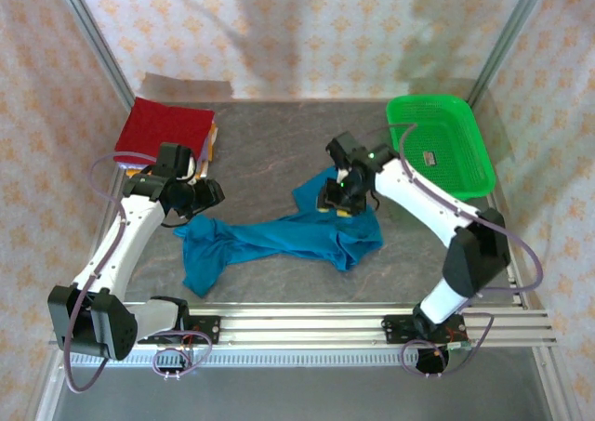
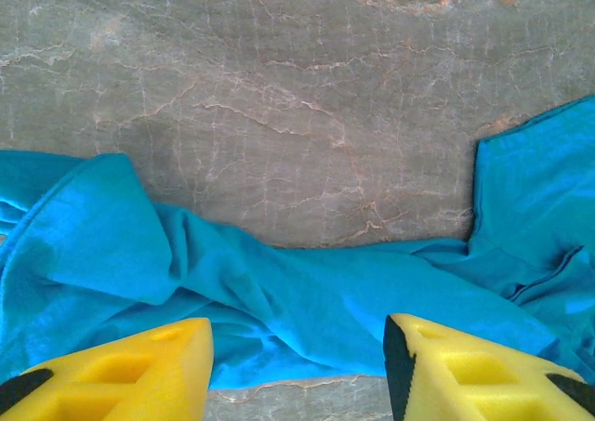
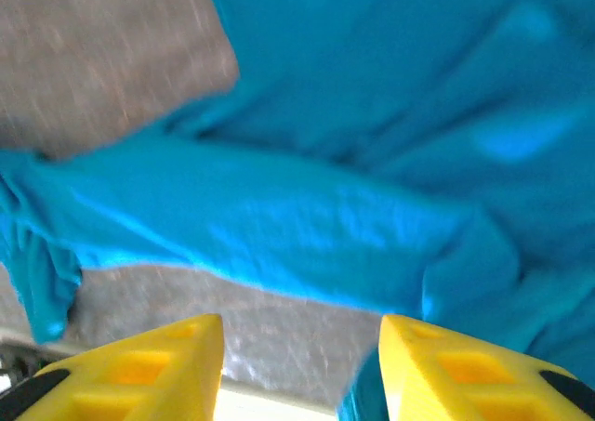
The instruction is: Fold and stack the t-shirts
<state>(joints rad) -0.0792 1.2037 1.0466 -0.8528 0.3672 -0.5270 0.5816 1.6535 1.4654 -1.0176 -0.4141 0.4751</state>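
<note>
Marble tabletop (image 1: 270, 142), crumpled teal t-shirt (image 1: 279, 237) at centre.
Left gripper (image 2: 297, 347) and right gripper (image 3: 302, 339) parted, empty; green basket (image 1: 428, 99), folded red t-shirt (image 1: 163, 128) at far corners.

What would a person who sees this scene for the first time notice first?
The crumpled teal-blue t-shirt lies in the middle of the grey table, spread out sideways. Next come the bright green basket at the far right corner and the dark red folded shirt at the far left.

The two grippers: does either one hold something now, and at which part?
Nothing is held. The left gripper and right gripper both stand open and empty, close to the crumpled teal t-shirt.
</note>
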